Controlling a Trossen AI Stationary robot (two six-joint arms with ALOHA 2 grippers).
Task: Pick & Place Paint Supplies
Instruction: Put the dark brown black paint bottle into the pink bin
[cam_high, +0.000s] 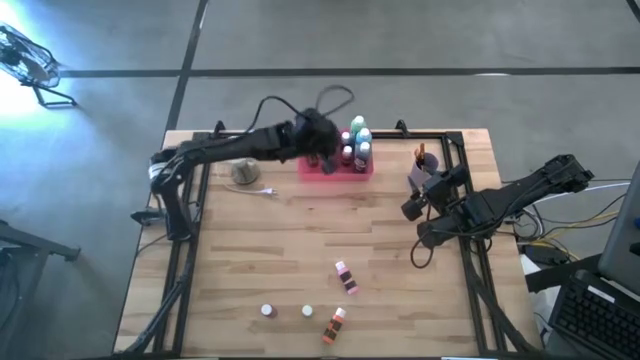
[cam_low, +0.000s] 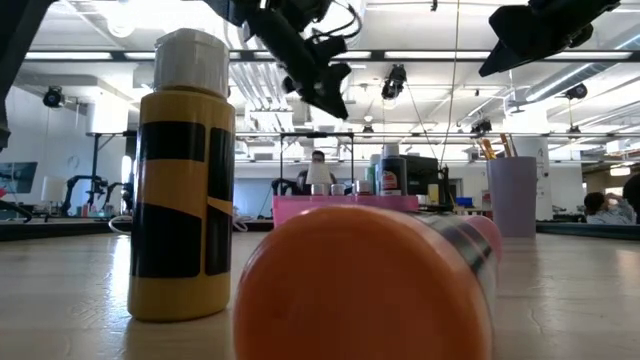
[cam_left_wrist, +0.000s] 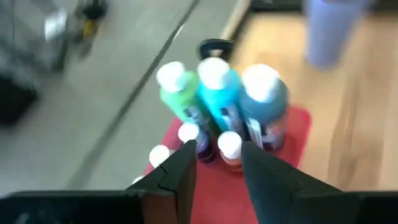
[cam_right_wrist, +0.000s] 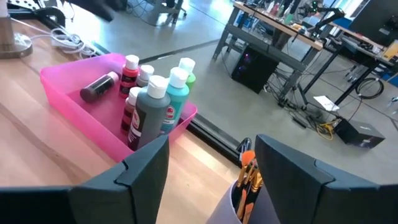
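**A:** Left gripper (cam_left_wrist: 217, 149), what is it doing?

**B:** It is hovering well above the pink tray (cam_right_wrist: 74, 106). Its two dark, wedge-shaped fingers are standing a little apart and are gripping nothing.

**A:** What is sitting under it?

**B:** A small red bottle (cam_left_wrist: 231, 155) with a round white cap is showing through the gap between the fingers. Just past the fingertips, three larger cylindrical bottles are standing upright and pressed together: a green bottle (cam_left_wrist: 180, 102), a teal bottle (cam_left_wrist: 221, 99) and a dark blue bottle (cam_left_wrist: 264, 102). All three are wearing smooth white caps. A dark bottle (cam_right_wrist: 98, 87) is lying on its side on the glossy plastic floor of the tray.

**A:** And the right gripper (cam_right_wrist: 212, 142)?

**B:** It is hanging well apart from the left one, with its fingers partly open and empty. It is right above a lilac cup (cam_low: 512, 195) that is holding thin paintbrushes (cam_right_wrist: 247, 174).

**A:** Is anything lying loose?

**B:** Yes, far from both grippers on the planked wooden bench (cam_high: 250, 260). A pink bottle (cam_high: 345, 275) and an orange bottle (cam_high: 333, 322) are lying flat. Two small white-capped bottles (cam_high: 267, 311) are standing beside them.
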